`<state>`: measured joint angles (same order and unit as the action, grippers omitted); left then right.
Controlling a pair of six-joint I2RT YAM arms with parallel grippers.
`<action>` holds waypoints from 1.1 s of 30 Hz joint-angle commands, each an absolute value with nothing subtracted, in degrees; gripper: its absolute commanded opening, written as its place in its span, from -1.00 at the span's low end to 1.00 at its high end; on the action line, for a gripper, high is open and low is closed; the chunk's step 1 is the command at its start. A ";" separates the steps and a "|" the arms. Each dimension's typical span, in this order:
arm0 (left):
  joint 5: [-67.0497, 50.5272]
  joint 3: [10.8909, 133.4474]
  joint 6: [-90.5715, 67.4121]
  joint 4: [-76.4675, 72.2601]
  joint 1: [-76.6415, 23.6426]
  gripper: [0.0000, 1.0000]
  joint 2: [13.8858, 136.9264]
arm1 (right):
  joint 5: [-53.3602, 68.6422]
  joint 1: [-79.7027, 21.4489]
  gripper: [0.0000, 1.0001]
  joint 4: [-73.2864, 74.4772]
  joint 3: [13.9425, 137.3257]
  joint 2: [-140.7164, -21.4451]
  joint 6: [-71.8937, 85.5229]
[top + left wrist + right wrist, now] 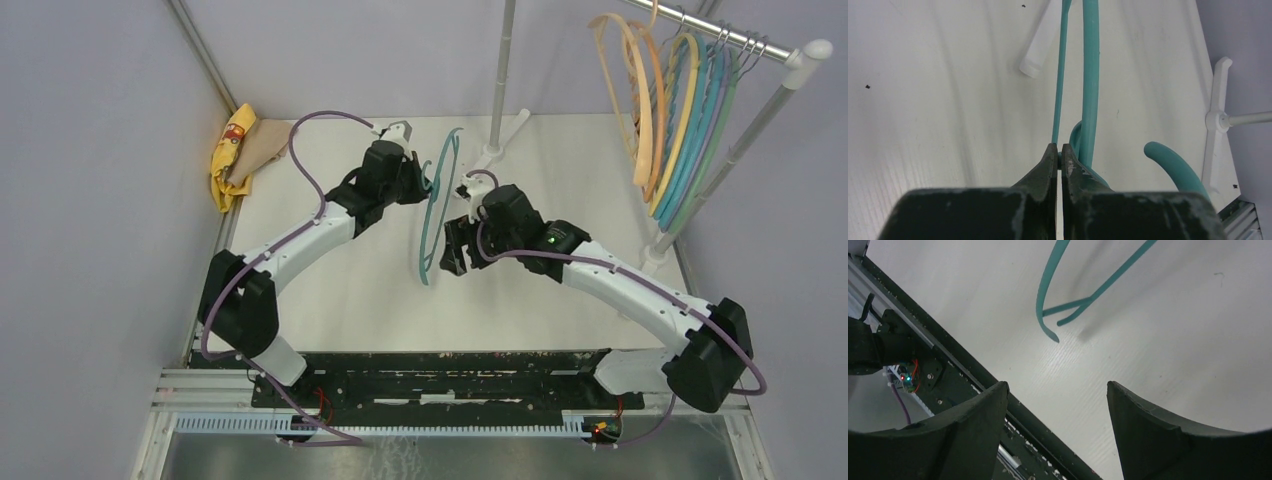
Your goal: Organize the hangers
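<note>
Most of the job looks done. A row of hangers [668, 130] in tan, orange, teal and lilac hangs by its hooks on the rail [722, 34] at 2 o'clock of the bench [330, 290]. One teal hanger [437, 205] is not yet there: it stands on edge in the air over the middle of the bench, running from 12 to 6 o'clock. It looks like the last one, since no other loose hanger shows, and it has yet to be carried to the rail and hooked on.

The left claw [1058, 150] sits at 9 o'clock of this hanger, its jaws pressed together on the hanger's neck, so it alone carries it. The right claw [1058, 390] hangs at the hanger's 4 o'clock side, close to the lower end. Its jaws stand wide apart with only bare bench between them, touching nothing.
</note>
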<state>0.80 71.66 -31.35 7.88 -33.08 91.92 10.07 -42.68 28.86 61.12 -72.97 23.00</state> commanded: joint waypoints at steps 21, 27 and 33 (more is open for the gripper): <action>-3.26 70.75 -36.92 3.82 -33.88 -0.94 82.27 | -34.86 -59.22 0.50 16.18 69.11 -92.29 27.52; -3.49 69.95 -37.20 4.42 -34.01 -0.94 79.68 | -44.99 -60.99 0.30 18.54 68.67 -96.36 31.81; -3.00 68.77 -36.90 5.06 -34.13 -0.94 77.22 | -46.55 -61.06 -0.85 17.40 66.18 -94.65 32.39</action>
<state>-1.32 68.31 -35.07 8.88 -33.23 82.74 -42.81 -61.52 16.38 67.55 -95.09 31.48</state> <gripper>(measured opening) 0.051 0.209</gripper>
